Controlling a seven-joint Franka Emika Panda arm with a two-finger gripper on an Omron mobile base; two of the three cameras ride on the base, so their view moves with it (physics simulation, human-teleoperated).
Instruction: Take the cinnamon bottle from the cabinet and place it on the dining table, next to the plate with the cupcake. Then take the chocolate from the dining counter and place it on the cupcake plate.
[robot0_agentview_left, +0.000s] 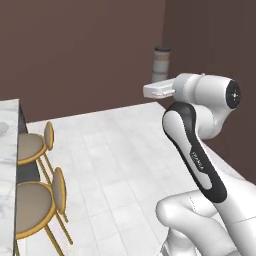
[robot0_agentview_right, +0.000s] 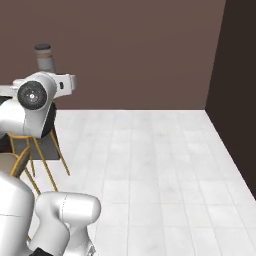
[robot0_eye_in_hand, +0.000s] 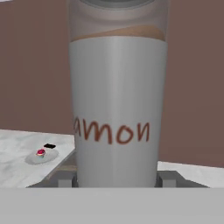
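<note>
Above open floor (robot0_agentview_right: 150, 165), end effector (robot0_eye_in_hand: 117, 180) gripping cinnamon bottle (robot0_eye_in_hand: 117, 109) (upright).

The scene is lit evenly and softly, with no single light source to be made out. The brown walls (robot0_agentview_right: 135, 50) are rendered flat and matte, darker on the side wall at the right of the right base view. A mild sheen is seen on the white arm (robot0_agentview_left: 210, 95), shaded to grey on its undersides. No clear shadows are cast under the stools (robot0_agentview_left: 35, 200) on the pale tiled floor (robot0_agentview_right: 150, 165). No glare is seen. Edges are slightly soft and pixelated throughout. In the hand view, the bottle (robot0_eye_in_hand: 117, 109) is shown very close and somewhat blurred, its lettering fuzzy, with gentle shading toward its sides; the marble table (robot0_eye_in_hand: 17, 153) behind it is pale and low in detail.
</note>
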